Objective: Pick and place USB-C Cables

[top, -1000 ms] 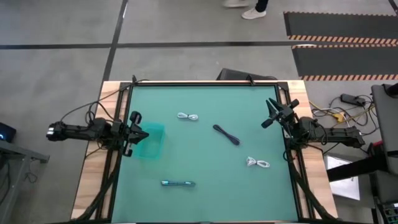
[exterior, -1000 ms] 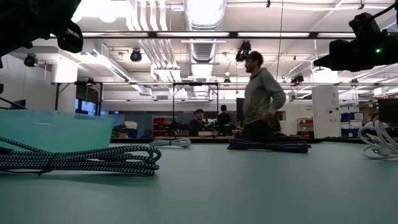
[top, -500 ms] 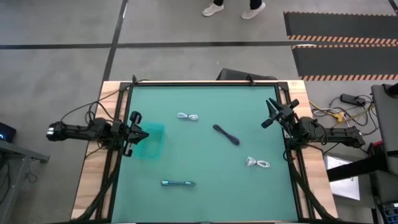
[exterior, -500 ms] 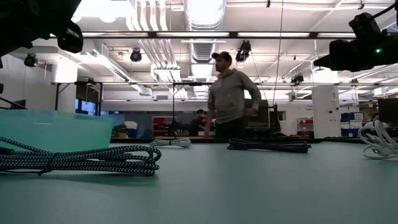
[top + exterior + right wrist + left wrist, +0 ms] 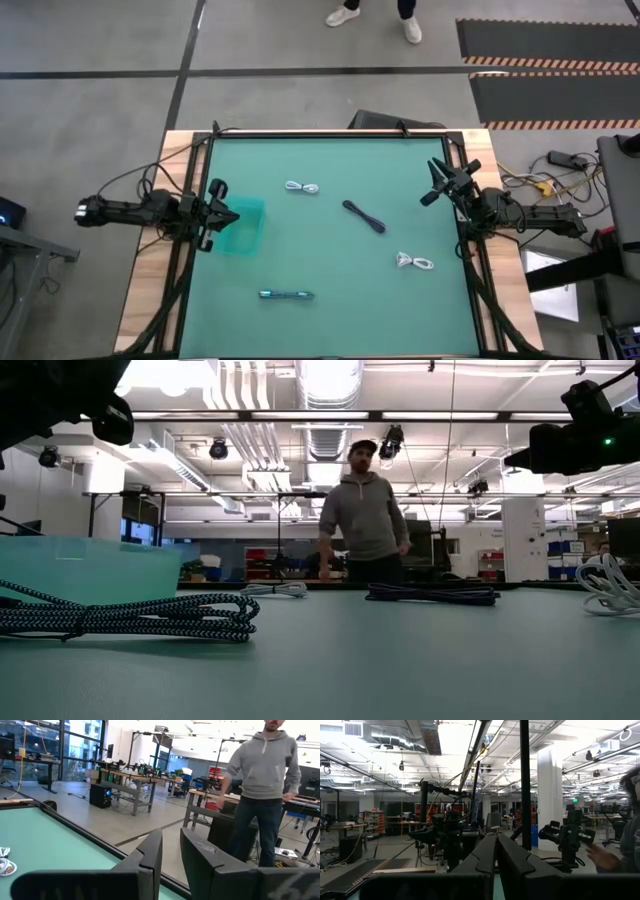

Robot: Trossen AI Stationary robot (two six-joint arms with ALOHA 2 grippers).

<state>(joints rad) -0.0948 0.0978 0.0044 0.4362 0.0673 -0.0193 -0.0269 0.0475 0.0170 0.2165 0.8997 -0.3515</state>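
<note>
A: Where are the cables kept right now?

B: All four are seen lying on the green worktop (image 5: 330,310). One white cable (image 5: 302,188) is near the far edge, the black cable (image 5: 364,217) is in the middle, the other white cable (image 5: 414,262) is over by the right arm, and the blue cable (image 5: 286,295) is near the front. Nothing has been put in the clear tub (image 5: 240,227) yet.

A: Are the fingers holding anything?

B: No. The left gripper (image 5: 222,215) is parked at the tub's edge with its fingers (image 5: 487,852) pressed together and empty. The right gripper (image 5: 441,180) is held up at the right side, its fingers (image 5: 150,852) only a little apart, with nothing between them.

A: How should a cable be picked up?

B: Each bundle looks light, soft and floppy. It is probably best taken at the tied middle, so the loops are kept together. A loose end could be dragged or slipped out if only one strand is pinched.

A: Is anybody near?

B: A person (image 5: 362,515) is seen behind the worktop.
</note>
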